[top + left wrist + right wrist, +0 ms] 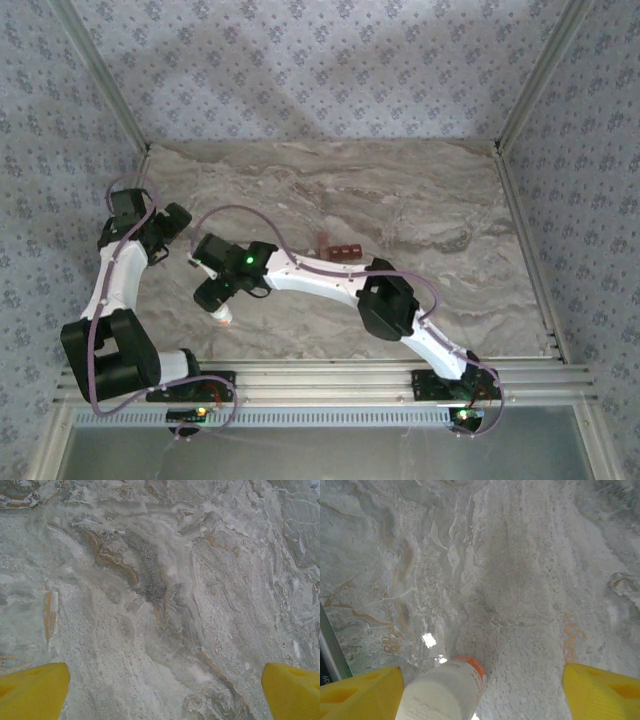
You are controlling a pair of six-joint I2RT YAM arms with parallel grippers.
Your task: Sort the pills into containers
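The containers (338, 250), a short dark red-brown strip of square compartments, lie mid-table behind my right forearm. No pills show in any view. A small white bottle with an orange-red band (447, 692) stands between the yellow fingers of my right gripper (481, 680). It is close to the left finger (362, 695), with a wide gap to the right one. From above, that gripper (215, 303) hangs over the bottle (223, 316) at the front left. My left gripper (165, 680) is open over bare marble, and from above it (174, 228) sits far left.
The marble-patterned table (430, 200) is walled by patterned panels on three sides. A metal rail (330, 375) runs along the near edge, and its dark end (330, 650) shows at the left of the right wrist view. The right arm's elbow (388, 300) stands just in front of the containers.
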